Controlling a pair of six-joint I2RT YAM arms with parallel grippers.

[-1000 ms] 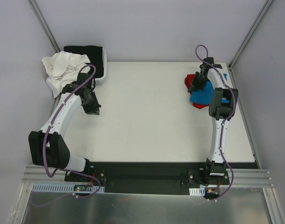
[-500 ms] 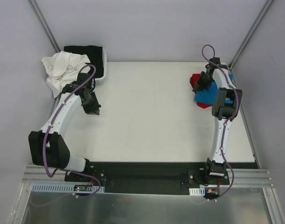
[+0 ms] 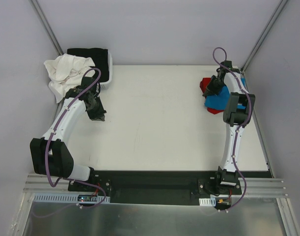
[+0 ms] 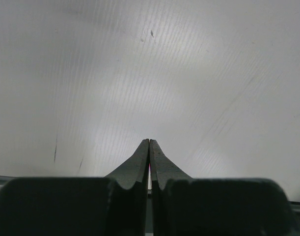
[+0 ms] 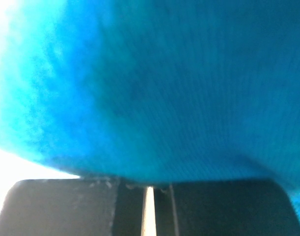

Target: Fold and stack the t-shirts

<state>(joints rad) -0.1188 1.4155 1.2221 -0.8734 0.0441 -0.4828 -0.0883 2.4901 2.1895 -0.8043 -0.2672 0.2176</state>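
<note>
1. Two soft cotton shirts heaped at the far right of the white counter [image 3: 159, 123]: a bright blue t-shirt [image 3: 214, 102] lying partly over a red t-shirt [image 3: 205, 83]. Two more at the far left corner, a crumpled plain white t-shirt [image 3: 66, 69] and a black t-shirt [image 3: 86, 54], draped over a white plastic lattice basket [image 3: 110, 69].
2. Right jaws down on the right-hand heap, with blue cloth [image 5: 164, 88] filling the wrist view; pressed shut.
3. Left jaws pressed together on nothing, well above bare counter near the white shirt, well apart from the heap.
4. Probably the pick-up step: getting hold of the blue shirt to carry it to the middle of the counter for folding.
5. Next, likely: a firm pinch on one layer only, then a lift and drag clear of the red one, with the left jaws opening to take a second corner.
</note>
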